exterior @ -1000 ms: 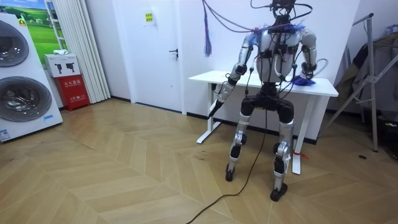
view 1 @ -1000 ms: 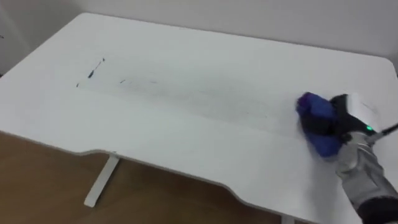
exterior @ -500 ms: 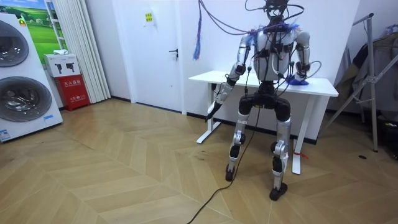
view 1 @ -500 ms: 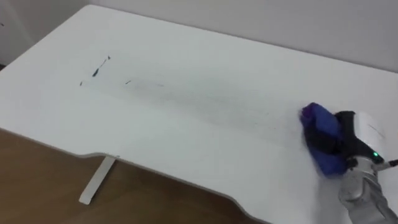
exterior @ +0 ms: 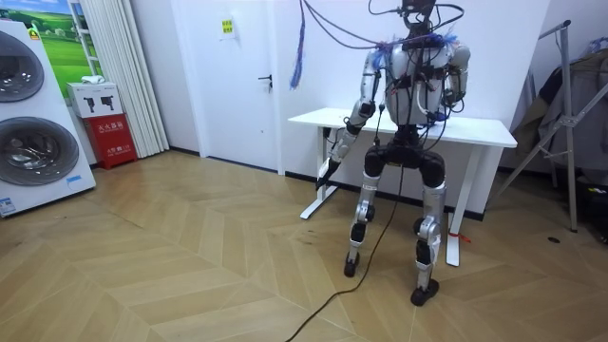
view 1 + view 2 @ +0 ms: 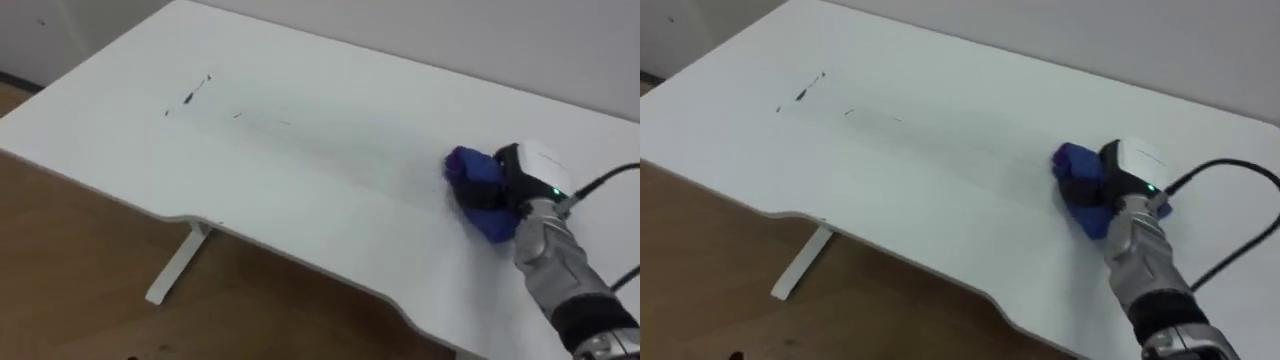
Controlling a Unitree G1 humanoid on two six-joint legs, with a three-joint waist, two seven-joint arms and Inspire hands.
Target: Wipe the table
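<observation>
One right hand (image 6: 533, 168) clasps blue cloth (image 6: 467, 168).

A home-like room: washing machines (image 5: 33, 157), a door (image 5: 242, 85) and herringbone wood floor (image 5: 190, 266).

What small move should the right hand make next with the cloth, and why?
Probably slide the blue cloth leftward along the white table, pressed down. The right hand holds the cloth near the table's right side, while dark marks lie near the far left corner, with a faint streak running between them.
</observation>
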